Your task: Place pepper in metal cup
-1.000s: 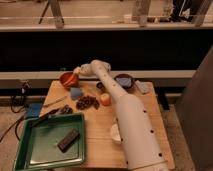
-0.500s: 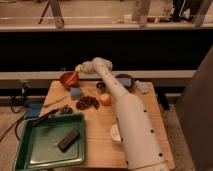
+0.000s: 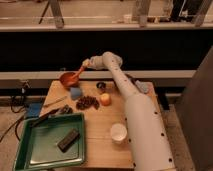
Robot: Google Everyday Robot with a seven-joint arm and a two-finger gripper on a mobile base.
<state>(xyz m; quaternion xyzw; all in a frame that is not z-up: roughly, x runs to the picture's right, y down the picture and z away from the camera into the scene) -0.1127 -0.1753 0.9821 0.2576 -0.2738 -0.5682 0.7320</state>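
We are at the carry step. The hand (image 3: 85,64), over the bench's (image 3: 100,120) far left, seems closed on the upper end of the pepper (image 3: 78,74), which slants down over the orange bowl (image 3: 65,80). The metal cup (image 3: 101,86) stands at 4 o'clock from the hand, and we cannot see anything in it. Next we must swing that way and lower the pepper's tip inside. The green tray (image 3: 40,146) holds a dark bar (image 3: 68,140); the white cup (image 3: 118,132) looks empty.
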